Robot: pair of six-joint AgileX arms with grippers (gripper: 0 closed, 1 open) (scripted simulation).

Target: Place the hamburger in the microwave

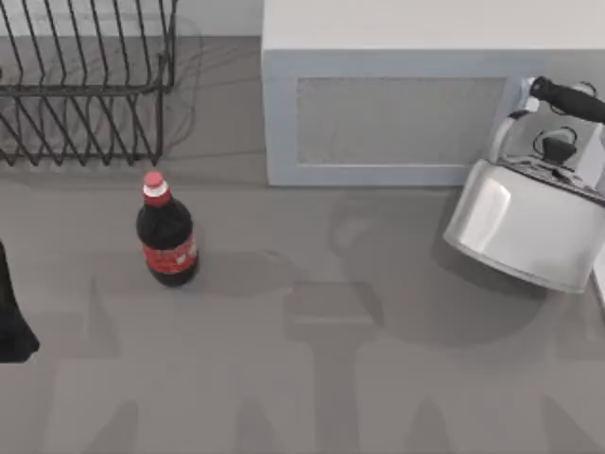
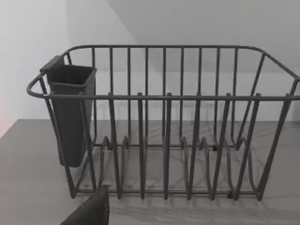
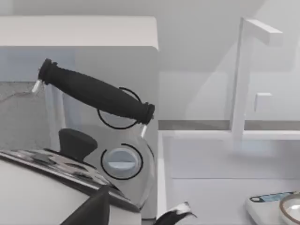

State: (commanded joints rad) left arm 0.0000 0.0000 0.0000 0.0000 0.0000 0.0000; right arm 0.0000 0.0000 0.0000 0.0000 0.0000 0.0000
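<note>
The grey table (image 1: 378,378) carries everything. The microwave (image 1: 406,104), white with a pale blue-grey door, stands at the far edge of the table. Its door is shut. It is straight ahead of the right gripper (image 3: 93,211), behind the kettle, and well away from the left gripper (image 2: 91,211).

The black wire rack (image 2: 164,140) stands directly ahead of the left jaws, close to them, with a dark cutlery cup (image 2: 70,112) hung at one end. The steel kettle (image 1: 529,218), with its black handle (image 3: 93,93), sits right before the right jaws, touching or nearly touching the microwave's front. A dark bottle (image 1: 167,232) with a red label stands upright between the two grippers, nearer the left arm (image 1: 14,317) at the table's left edge.

I cannot tell whether either pair of jaws is apart or together.
</note>
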